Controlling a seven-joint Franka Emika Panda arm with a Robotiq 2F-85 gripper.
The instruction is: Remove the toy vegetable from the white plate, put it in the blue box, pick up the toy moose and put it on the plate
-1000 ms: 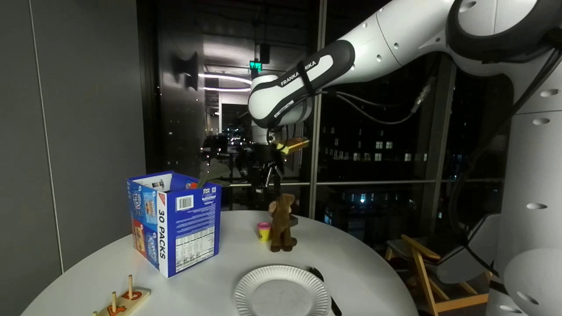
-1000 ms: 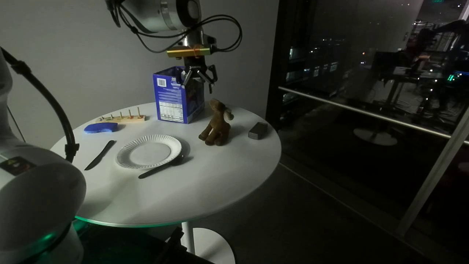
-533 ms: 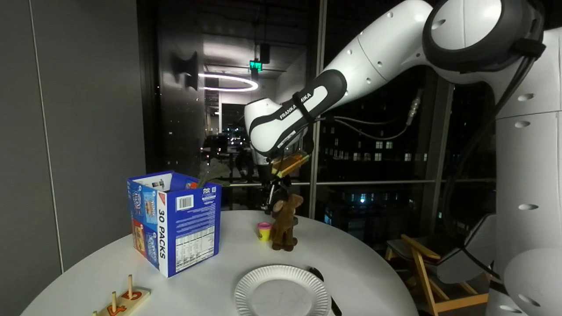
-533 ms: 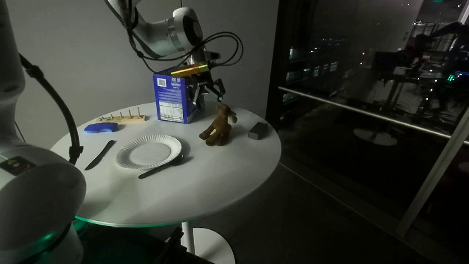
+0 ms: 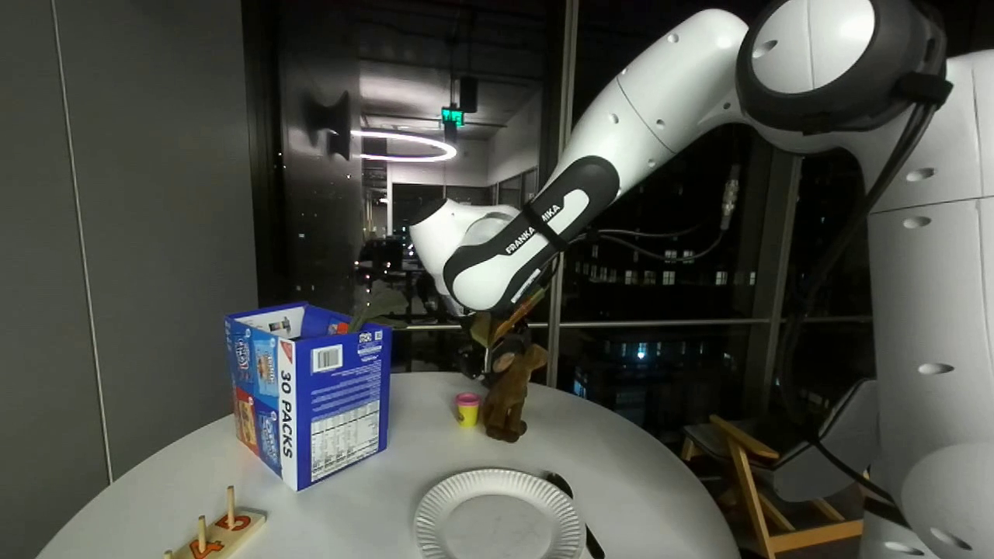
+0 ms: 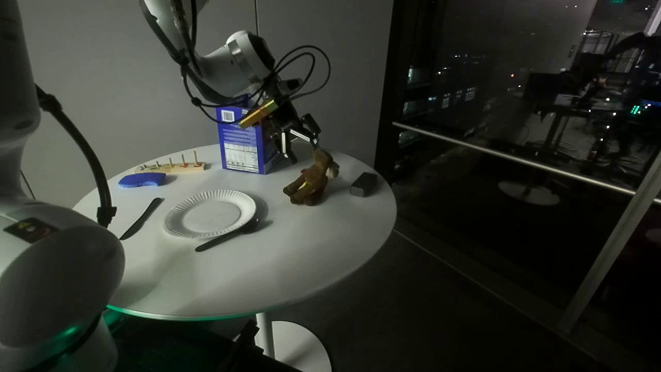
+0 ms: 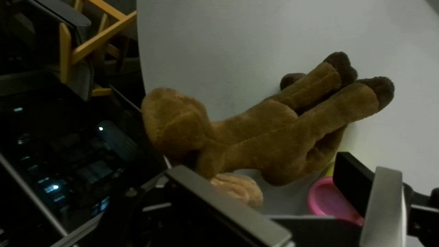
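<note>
On the table (image 6: 289,248), the moose (image 7: 260,137) (tilted) sits beside parted fingers (image 7: 382,206).

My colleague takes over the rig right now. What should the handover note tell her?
Black two-finger gripper: open, close to the brown plush moose, not holding it; contact unclear.
Moose: tilted, feet on the round white table.
Toy vegetable with green leaves: in the tall blue cardboard box, leaves protruding.
Round white paper plate: on the table.
Done: vegetable off plate, in box.
Left: grip moose, put it on plate.
</note>
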